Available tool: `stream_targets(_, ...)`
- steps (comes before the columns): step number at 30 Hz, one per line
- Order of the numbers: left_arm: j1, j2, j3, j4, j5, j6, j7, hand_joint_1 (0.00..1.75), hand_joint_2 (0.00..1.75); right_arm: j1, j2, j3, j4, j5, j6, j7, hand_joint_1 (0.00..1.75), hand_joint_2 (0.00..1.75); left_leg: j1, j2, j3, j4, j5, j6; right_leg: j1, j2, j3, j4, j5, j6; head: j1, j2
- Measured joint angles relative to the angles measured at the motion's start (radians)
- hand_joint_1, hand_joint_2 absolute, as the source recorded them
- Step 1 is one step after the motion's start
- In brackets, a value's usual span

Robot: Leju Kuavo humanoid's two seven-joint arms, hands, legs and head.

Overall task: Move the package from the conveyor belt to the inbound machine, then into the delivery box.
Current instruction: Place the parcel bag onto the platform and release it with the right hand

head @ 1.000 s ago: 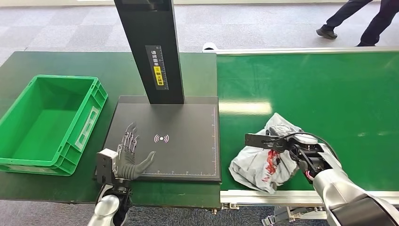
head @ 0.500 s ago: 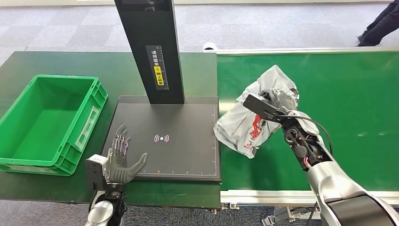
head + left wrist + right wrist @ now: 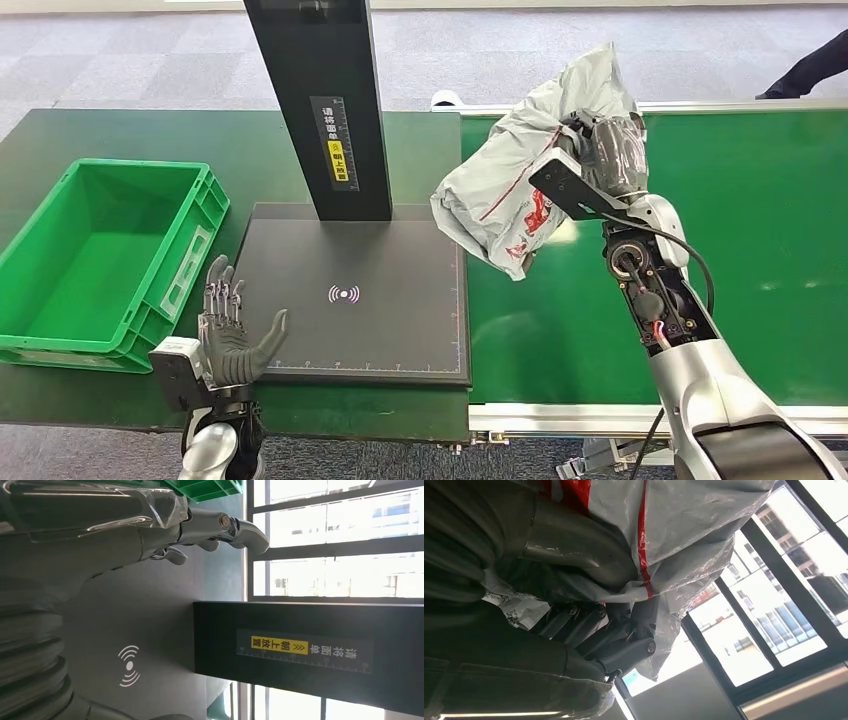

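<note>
A grey plastic package [image 3: 510, 185] with red print hangs in the air, gripped by my right hand [image 3: 608, 155] high above the seam between the green conveyor belt [image 3: 700, 250] and the black inbound machine plate [image 3: 350, 300]. In the right wrist view my fingers [image 3: 624, 645] curl into the crumpled package [image 3: 684, 525]. My left hand [image 3: 232, 330] is spread open with nothing in it, at the plate's front left corner, beside the green delivery box [image 3: 100, 250]. The left wrist view shows its fingers [image 3: 220, 527] over the plate [image 3: 150, 615].
The machine's black post [image 3: 325, 110] with a yellow label rises from the back of the plate, just left of the package. A person's leg [image 3: 815, 65] shows at the far right, beyond the belt.
My right hand has lifted the package off the belt and carried it up and left toward the machine. My left hand has drawn back slightly leftward. The person has walked farther right.
</note>
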Motion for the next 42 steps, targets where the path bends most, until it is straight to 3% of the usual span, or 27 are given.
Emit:
stream_targets(8,-0.006,-0.012,0.003,-0.015,0.012,0.05,-0.034,0.0,1.75,0.004,0.038,0.042,-0.009,0.081,-0.006,-0.015,1.75,1.75,0.0,0.001,0.0,0.0,0.0,0.0,0.0,0.0,0.0,0.0,0.0,0.0,0.0,0.0)
stream_targets(15,-0.042,-0.013,0.002,-0.011,0.031,0.051,-0.055,0.0,1.75,-0.008,0.077,0.207,0.081,0.274,0.05,-0.048,1.75,1.75,0.0,0.001,0.0,0.0,0.0,0.0,0.0,0.0,0.0,0.0,0.0,0.0,0.0,0.0)
stream_targets(30,-0.122,-0.01,-0.034,0.043,0.072,0.05,-0.066,0.0,1.75,-0.038,0.265,0.472,0.315,0.32,0.137,-0.128,1.75,1.75,0.0,0.001,0.0,0.0,0.0,0.0,0.0,0.0,-0.001,0.0,0.0,0.0,0.0,0.0)
stream_targets(42,-0.149,-0.009,-0.069,0.082,0.075,0.051,-0.067,0.0,1.75,-0.041,0.328,0.55,0.396,0.353,0.122,-0.141,1.75,1.75,0.0,0.001,0.0,0.0,0.0,0.0,0.0,0.0,-0.001,0.0,0.0,0.0,0.0,0.0)
